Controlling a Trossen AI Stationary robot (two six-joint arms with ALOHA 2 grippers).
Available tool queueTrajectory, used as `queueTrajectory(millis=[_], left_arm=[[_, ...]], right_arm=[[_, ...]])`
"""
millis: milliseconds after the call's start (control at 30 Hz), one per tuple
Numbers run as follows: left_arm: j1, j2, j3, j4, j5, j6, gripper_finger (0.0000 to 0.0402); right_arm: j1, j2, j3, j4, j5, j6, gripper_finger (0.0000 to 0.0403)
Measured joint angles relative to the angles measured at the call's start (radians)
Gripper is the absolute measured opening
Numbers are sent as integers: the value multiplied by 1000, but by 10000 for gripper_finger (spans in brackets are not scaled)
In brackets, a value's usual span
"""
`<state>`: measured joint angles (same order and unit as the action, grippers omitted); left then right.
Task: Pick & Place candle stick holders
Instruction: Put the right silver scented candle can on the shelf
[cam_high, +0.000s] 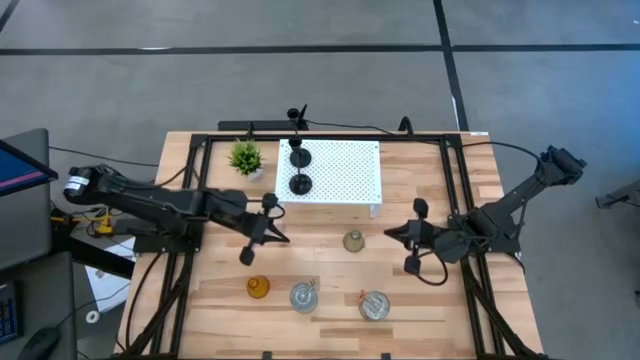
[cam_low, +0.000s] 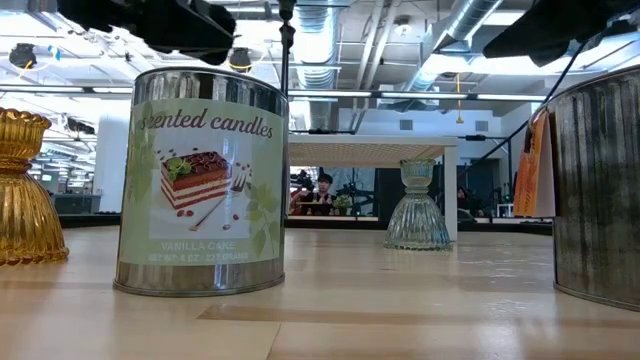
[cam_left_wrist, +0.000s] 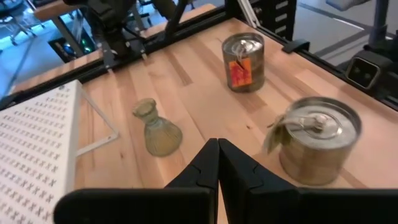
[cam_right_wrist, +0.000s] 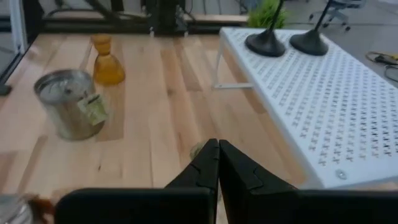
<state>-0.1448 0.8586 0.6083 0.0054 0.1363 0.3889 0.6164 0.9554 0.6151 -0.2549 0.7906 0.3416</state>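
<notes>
Two black slim candle sticks (cam_high: 299, 157) (cam_high: 301, 184) stand by their round bases on the white perforated stand (cam_high: 345, 175). A greyish-olive bell-shaped holder (cam_high: 353, 241) stands upright on the table between my two grippers. An amber holder (cam_high: 259, 288) and two silvery candle tins (cam_high: 304, 296) (cam_high: 374, 305) stand near the front edge. My left gripper (cam_high: 284, 238) is shut, left of the olive holder (cam_left_wrist: 158, 130), touching nothing. My right gripper (cam_high: 391, 232) is shut, right of it, also touching nothing; in its wrist view its fingers (cam_right_wrist: 211, 163) hide most of that holder.
A small green potted plant (cam_high: 245, 157) stands at the far left beside the stand. A dark frame (cam_high: 300, 135) runs around the table's edges. Bare wood lies between the stand's near edge (cam_right_wrist: 267, 134) and the front row of the amber holder (cam_right_wrist: 107, 62) and tins (cam_left_wrist: 320, 138).
</notes>
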Motion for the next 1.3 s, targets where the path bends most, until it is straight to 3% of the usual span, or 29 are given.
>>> queueTrajectory(millis=[300,567,800,1033,1300], left_arm=[[0,-126,-69,-83,81,-2,3],[0,-240,-249,61,91,-31,6],[0,-254,-295,117,90,-36,7],[0,-253,-295,133,90,-85,7],[0,-252,-295,136,90,-93,8]], right_arm=[[-3,0,0,10,23,27,1],[-1,32,0,48,43,69,1],[-1,164,0,168,45,71,1],[2,259,0,241,-81,153,1],[47,234,0,221,-286,346,1]])
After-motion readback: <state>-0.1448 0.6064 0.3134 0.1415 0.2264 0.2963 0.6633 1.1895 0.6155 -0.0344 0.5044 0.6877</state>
